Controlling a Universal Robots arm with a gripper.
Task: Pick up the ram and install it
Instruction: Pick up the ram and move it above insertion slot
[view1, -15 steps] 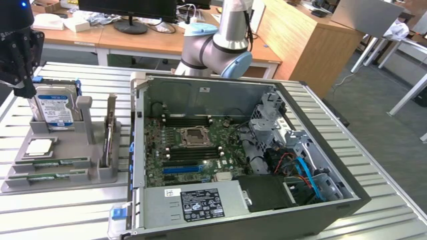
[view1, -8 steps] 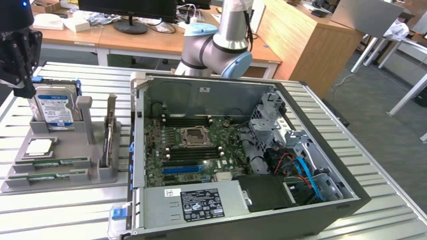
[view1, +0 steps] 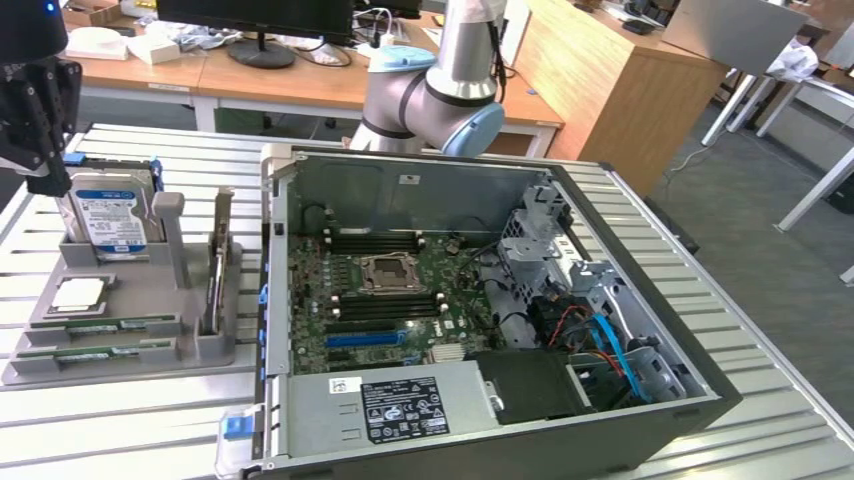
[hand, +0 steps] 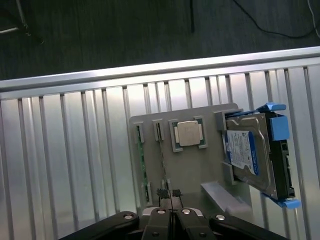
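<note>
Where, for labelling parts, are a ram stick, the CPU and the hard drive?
Ram stick (view1: 114, 323): exterior view, middle of the green board.
CPU (hand: 188, 133): wrist view, centre of its silver lid.
Hard drive (view1: 110, 218): exterior view, on its blue-white label.

The exterior view looks steeply down across the desk (view1: 774, 340) at the open computer case (view1: 387, 190). The wrist view hangs close, facing straight down. Both share the grey parts tray (view1: 140, 290).

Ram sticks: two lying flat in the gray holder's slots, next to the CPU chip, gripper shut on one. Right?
No. The gripper is shut on nothing: the wrist view shows its tips together and empty, above the gray holder. The ram sticks do lie flat in the holder's slots, next to the CPU chip.
</note>
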